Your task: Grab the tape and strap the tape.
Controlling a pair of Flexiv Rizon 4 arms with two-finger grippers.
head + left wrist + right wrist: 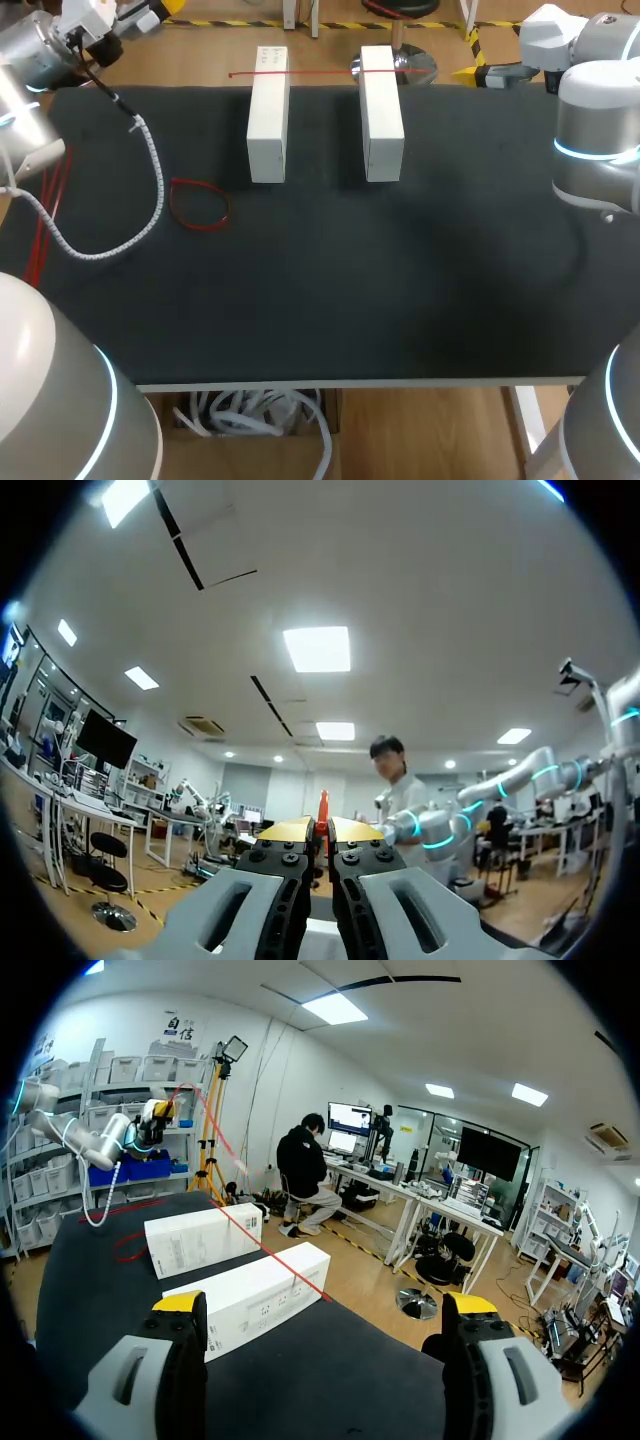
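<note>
The tape (320, 72) lies stretched across the far ends of two white boxes (381, 110), which, I'd guess, raise it for strapping. The left claw (322, 828) is pinched on another red tape, and the right claw (325, 1310) gapes wide apart nearby.

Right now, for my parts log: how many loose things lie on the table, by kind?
white boxes: 2
straight red tape laid across both boxes: 1
red tape loop: 1
red strips at the left edge: at least 2
Total: at least 6
</note>
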